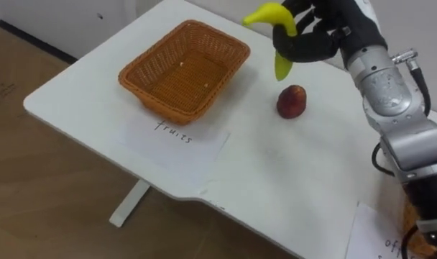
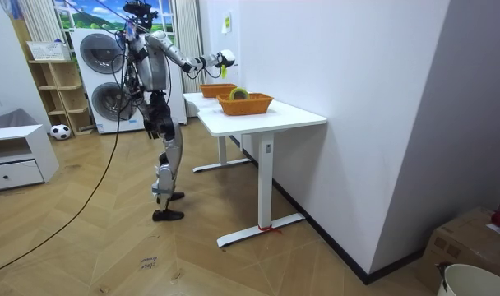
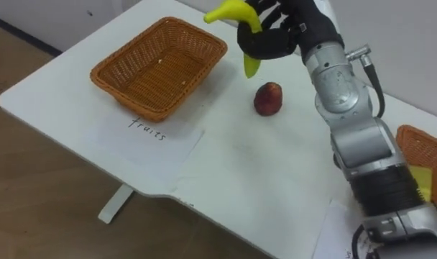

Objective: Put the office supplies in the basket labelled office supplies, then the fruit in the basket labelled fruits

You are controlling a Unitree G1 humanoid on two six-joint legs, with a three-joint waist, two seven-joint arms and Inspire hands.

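Observation:
My right hand (image 1: 315,37) is shut on a yellow banana (image 1: 273,16) and holds it in the air over the table, just right of the fruit basket's far corner. The banana's lower tip (image 3: 251,66) points down towards a red peach (image 1: 292,101) that lies on the white table (image 1: 276,180). The orange wicker fruit basket (image 1: 152,97) stands at the table's left with nothing in it. In the room view I stand at the table's long front side with the right hand (image 2: 220,58) stretched over it, and my left hand (image 2: 131,111) hangs low at my side.
A paper label (image 1: 174,134) lies in front of the fruit basket. A second wicker basket (image 3: 420,138) with a yellow item (image 3: 421,178) in it stands at the table's right, with another paper label (image 1: 376,237) near it. The table's front edge (image 1: 204,193) is close.

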